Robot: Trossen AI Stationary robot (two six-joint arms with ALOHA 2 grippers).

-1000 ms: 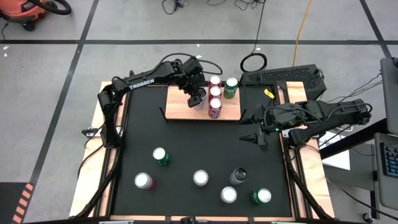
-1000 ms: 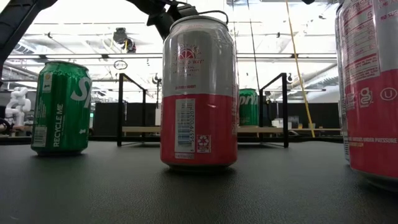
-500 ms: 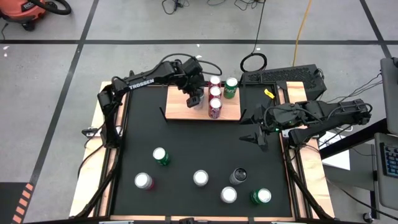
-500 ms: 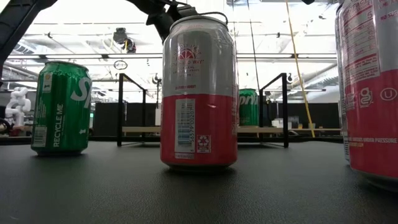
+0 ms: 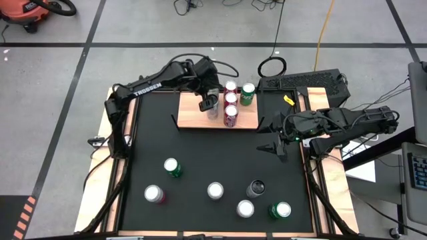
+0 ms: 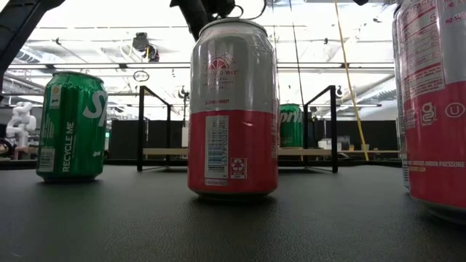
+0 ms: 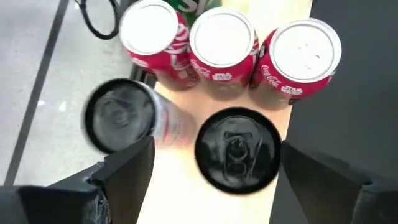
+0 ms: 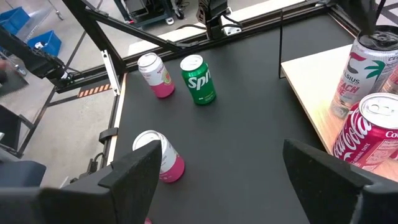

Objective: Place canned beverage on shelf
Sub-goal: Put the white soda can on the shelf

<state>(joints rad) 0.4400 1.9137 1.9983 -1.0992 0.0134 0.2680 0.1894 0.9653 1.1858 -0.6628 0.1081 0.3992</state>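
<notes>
The shelf (image 5: pixel 200 119), a light wooden board, lies at the mat's far edge. Three red cans (image 7: pixel 221 37) and a green can (image 5: pixel 248 91) stand on it. A black-topped can (image 7: pixel 236 149) also stands upright on the board. My left gripper (image 7: pixel 214 155) hovers open above this can, one finger to each side, touching nothing. A second black-topped can (image 7: pixel 121 115) shows blurred beside it. My right gripper (image 5: pixel 277 143) waits open over the mat's right edge.
Several loose cans stand on the black mat's near half, among them a green one (image 5: pixel 172 167), a pink one (image 5: pixel 154 194) and a black-topped one (image 5: pixel 255 189). A keyboard (image 5: pixel 303 83) lies behind the table's right corner. Bare mat (image 5: pixel 207 150) separates the shelf from the loose cans.
My left gripper has risen above the shelf and drawn slightly toward the table's far left. The cans on the board have stayed where they were.
</notes>
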